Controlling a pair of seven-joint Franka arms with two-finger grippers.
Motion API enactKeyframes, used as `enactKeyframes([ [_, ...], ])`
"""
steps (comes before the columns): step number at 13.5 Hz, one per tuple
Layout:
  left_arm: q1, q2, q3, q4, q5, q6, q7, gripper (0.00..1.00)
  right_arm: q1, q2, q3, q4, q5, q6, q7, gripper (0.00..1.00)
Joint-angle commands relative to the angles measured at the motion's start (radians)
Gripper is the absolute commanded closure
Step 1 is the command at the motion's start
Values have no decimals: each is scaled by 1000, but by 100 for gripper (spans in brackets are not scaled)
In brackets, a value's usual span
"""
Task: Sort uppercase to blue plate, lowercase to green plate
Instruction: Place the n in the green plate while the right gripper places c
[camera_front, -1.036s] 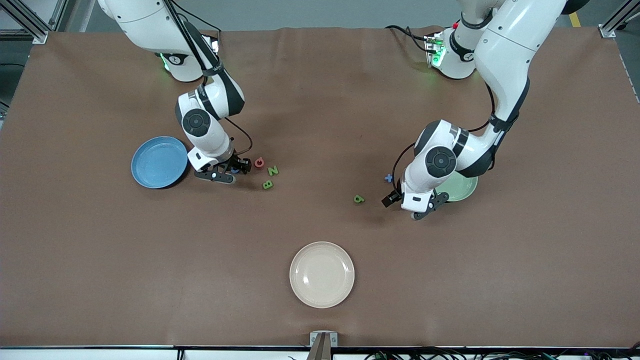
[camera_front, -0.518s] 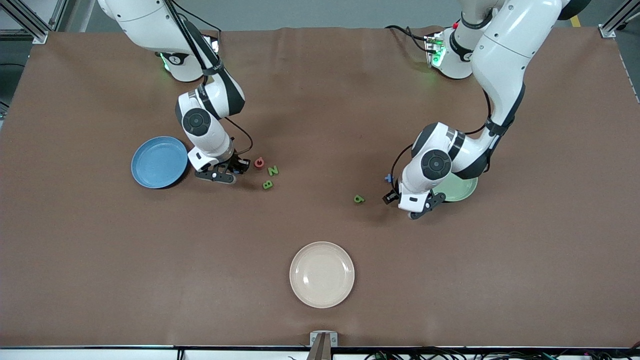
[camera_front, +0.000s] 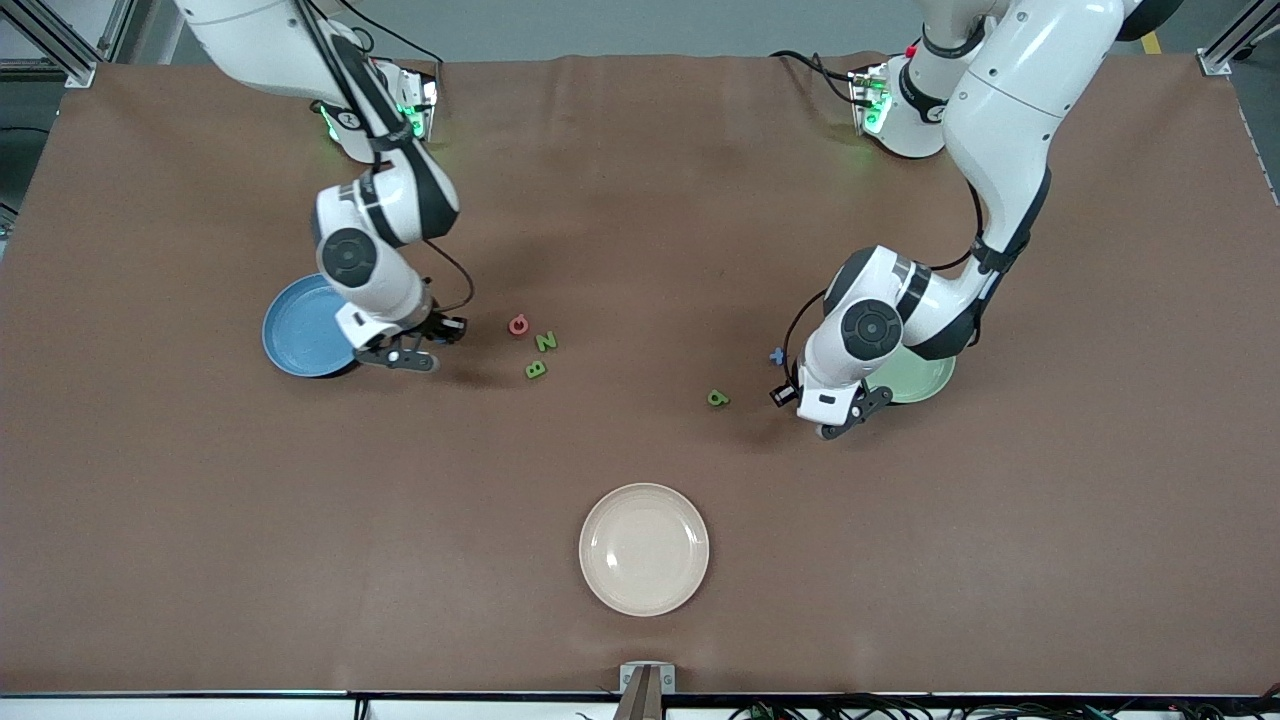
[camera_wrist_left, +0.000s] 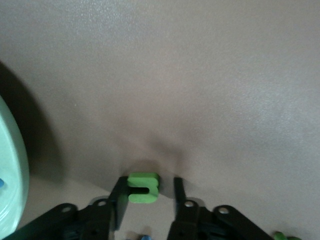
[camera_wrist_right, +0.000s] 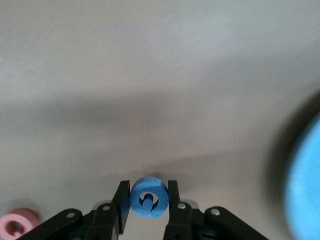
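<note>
The table is covered in a matte brown cloth (camera_front: 640, 250) with faint creases. The right gripper (camera_wrist_right: 145, 200) pinches a flat, foam-like blue G (camera_wrist_right: 148, 198) between its black fingers, hanging just over the cloth at the rim of the glossy round blue plate (camera_front: 300, 325); the arm bends down steeply from its base, wrist tipped toward the plate. The pinkish-red Q (camera_front: 518, 324), green N (camera_front: 545, 341) and green B (camera_front: 536, 369) lie clustered on the cloth beside it, toward the table's middle.

The left gripper (camera_wrist_left: 147, 192) sits low over the cloth beside the pale mint-green plate (camera_front: 925, 378), a chunky green u (camera_wrist_left: 143, 187) between its fingers, touching one; whether the other presses it I cannot tell. The elbow folds over that plate and hides most of it. A blue x (camera_front: 777, 355) and a green a-like letter (camera_front: 718, 398) lie near. A cream-white plate (camera_front: 644, 549) sits nearest the front camera.
</note>
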Motion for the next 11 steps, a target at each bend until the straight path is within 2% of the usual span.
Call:
enactKeyframes([
  [1, 2, 10, 0, 10, 28, -2, -21, 69, -148, -87, 12, -15, -4, -76, -211, 98],
  [4, 8, 6, 0, 10, 29, -2, -21, 82, -306, -81, 13, -17, -4, -76, -439, 98],
  [5, 11, -5, 0, 10, 29, -7, -20, 83, -335, -78, 15, -18, -4, -76, -473, 98],
  [8, 13, -78, -3, -7, 29, -42, -15, 83, -339, -76, 16, -43, 6, -64, -476, 97],
  [11, 28, -169, -8, -36, 29, -151, 5, 83, -334, -70, 18, -63, 12, -44, -472, 95],
])
